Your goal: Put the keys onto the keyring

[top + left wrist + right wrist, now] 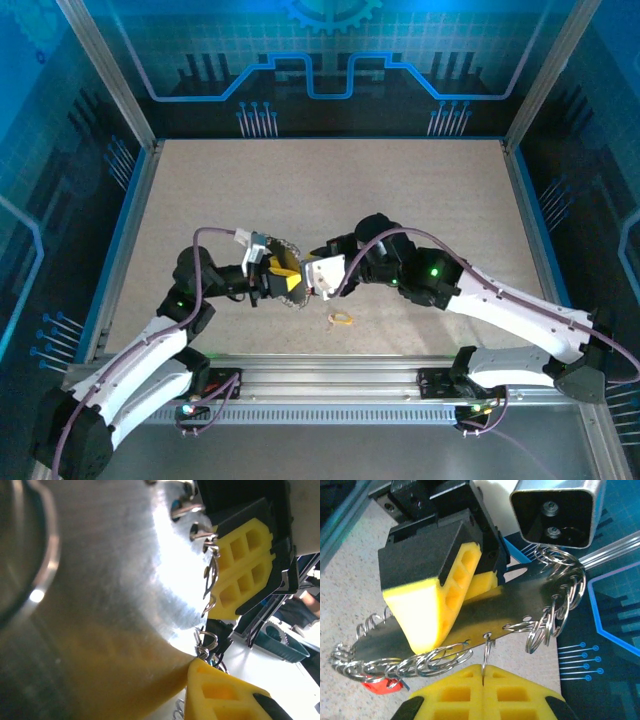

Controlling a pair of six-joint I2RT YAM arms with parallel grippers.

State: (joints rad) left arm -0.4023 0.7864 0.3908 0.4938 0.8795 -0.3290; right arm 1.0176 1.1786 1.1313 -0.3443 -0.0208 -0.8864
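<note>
A thin metal plate [520, 597] carries several silver rings along its edge. My left gripper [283, 278] is shut on this plate, its yellow pad [427, 612] pressed on the upper face. One small ring, the keyring [487, 652], hangs from a hole in the plate's edge, and my right gripper [482, 672] is shut on its lower part. In the left wrist view the plate [110, 580] is very close, with the right gripper's fingers [240, 570] at its rim. A red key head [379, 686] shows under the rings at the lower left. A small yellow loop [341, 319] lies on the table.
Both grippers meet above the near middle of the beige table [330, 190]. Blue walls and metal frame posts [108, 70] enclose it. The arms' mounting rail [330, 375] runs along the near edge.
</note>
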